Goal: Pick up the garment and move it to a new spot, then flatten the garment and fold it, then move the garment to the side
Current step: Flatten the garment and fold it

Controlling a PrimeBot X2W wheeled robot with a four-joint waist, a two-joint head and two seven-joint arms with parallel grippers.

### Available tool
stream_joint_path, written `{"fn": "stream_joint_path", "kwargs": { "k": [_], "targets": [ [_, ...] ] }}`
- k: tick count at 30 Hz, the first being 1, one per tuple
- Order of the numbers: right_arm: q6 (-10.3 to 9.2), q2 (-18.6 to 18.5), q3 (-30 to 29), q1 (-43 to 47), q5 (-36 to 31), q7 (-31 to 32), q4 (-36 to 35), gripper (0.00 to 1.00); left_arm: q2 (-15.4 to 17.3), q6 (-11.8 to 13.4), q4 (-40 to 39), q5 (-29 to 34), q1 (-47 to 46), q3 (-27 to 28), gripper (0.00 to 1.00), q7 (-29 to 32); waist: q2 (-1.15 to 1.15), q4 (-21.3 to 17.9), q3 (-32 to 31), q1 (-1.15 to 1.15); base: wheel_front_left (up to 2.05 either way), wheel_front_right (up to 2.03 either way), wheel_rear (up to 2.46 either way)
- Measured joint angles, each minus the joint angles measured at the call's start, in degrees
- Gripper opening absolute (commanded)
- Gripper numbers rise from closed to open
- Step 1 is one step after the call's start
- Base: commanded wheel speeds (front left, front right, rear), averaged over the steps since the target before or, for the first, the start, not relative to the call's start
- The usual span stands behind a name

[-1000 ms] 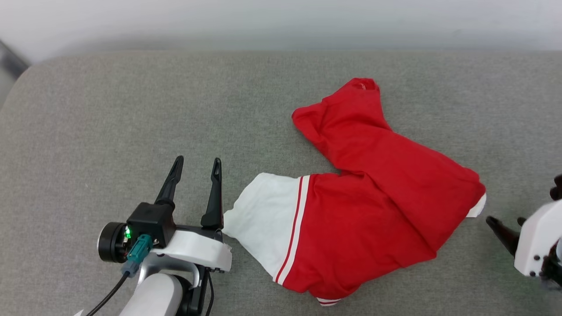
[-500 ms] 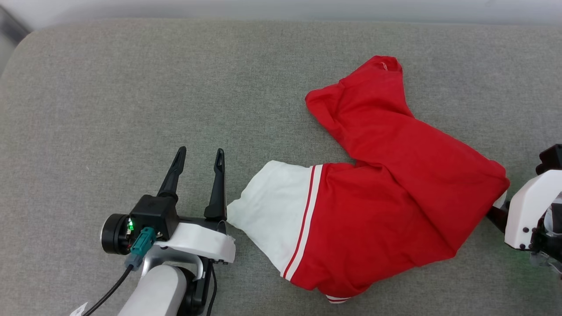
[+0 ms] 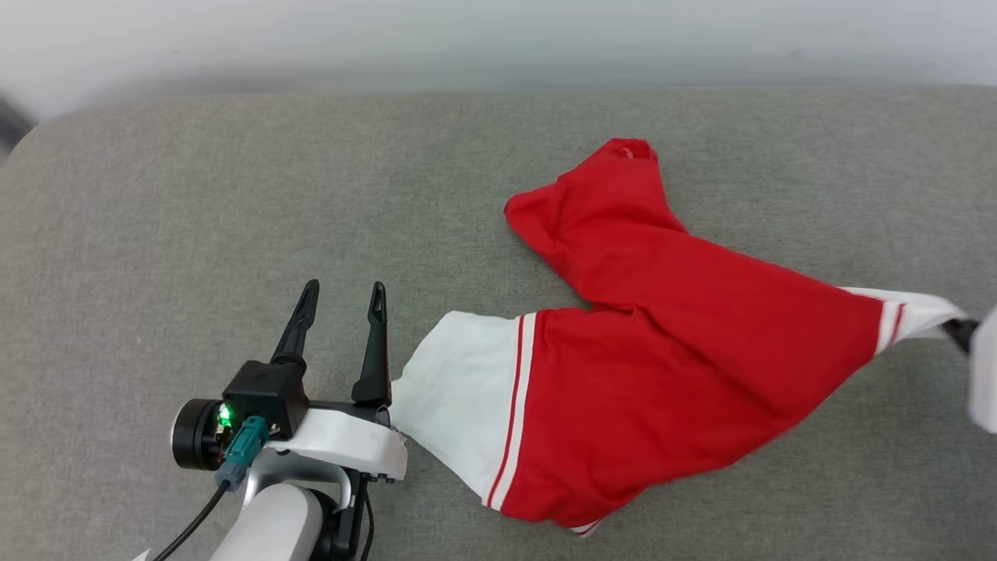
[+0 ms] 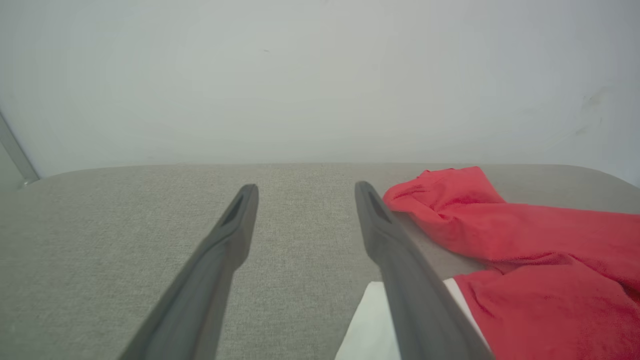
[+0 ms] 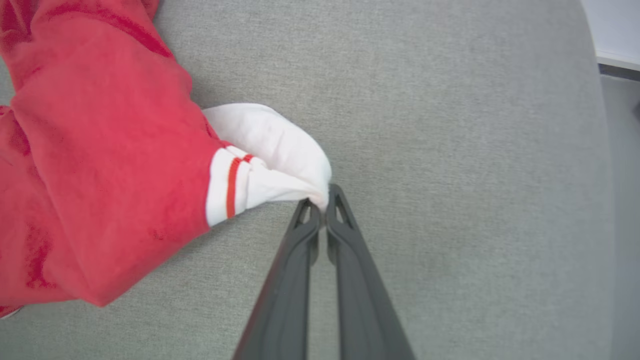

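Grey cushion bears the garment; right gripper pinches its white sleeve, left gripper stands open just beside it.

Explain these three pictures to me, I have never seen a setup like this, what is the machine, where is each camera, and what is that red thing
This is a robot with two arms. Each arm ends in a gripper, a pincer with two long dark fingers. The picture showing the whole shirt comes from a camera on the robot's head, looking down at a grey padded surface. The other two come from cameras on its wrists, each looking along that arm's own fingers.

On the surface lies a crumpled garment: a red shirt with white sleeves and striped trim. The left gripper is open and holds nothing. It sits close beside one white sleeve. The right gripper is shut on the other sleeve, pinching its tip, and the cloth is stretched out toward it.
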Motion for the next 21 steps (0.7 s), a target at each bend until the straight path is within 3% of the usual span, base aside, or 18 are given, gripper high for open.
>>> {"fn": "stream_joint_path", "kwargs": {
  "k": [4,7,11,15,16,17,21],
  "targets": [
    [0.00,-2.4,-6.3,1.4,-1.3,4.1,-6.0,0.00,0.3,0.3,-0.7,-0.3,0.3,0.1,1.00,0.0,0.00,-1.1,-0.9,0.00,0.00,0.00,0.00],
    [0.00,-2.2,-11.3,4.0,-2.4,6.4,-7.7,0.00,0.5,0.5,-1.4,-0.3,0.7,0.1,1.00,0.1,0.00,-1.3,-0.4,0.00,0.00,0.00,0.00],
    [0.00,2.3,-15.7,8.4,-3.2,5.8,-4.4,0.00,1.0,0.7,-1.7,-0.3,0.8,0.0,1.00,0.2,0.00,-1.4,0.9,0.00,0.00,0.00,0.00],
    [0.00,8.4,-17.2,11.6,-2.9,0.1,3.3,0.00,1.1,0.7,-1.7,-0.3,0.7,-0.1,1.00,0.4,0.00,-1.2,2.0,0.00,0.00,0.00,0.00],
    [0.00,9.5,-17.2,12.0,-2.7,-2.1,5.1,0.67,1.2,0.7,-1.7,-0.3,0.7,-0.1,1.00,0.4,0.00,-1.2,2.2,0.00,0.00,0.00,0.00],
    [0.00,10.1,-17.0,12.2,-2.6,-4.8,6.6,1.00,1.3,0.7,-1.7,-0.3,0.6,-0.1,1.00,0.5,0.00,-1.2,2.2,0.00,0.00,0.00,0.00],
    [0.00,11.4,-16.2,12.3,-1.7,-15.3,10.0,1.00,1.8,0.8,-1.6,-0.4,0.5,0.1,1.00,0.7,0.00,-1.3,1.8,0.00,0.00,0.00,0.00]
  ]
}}
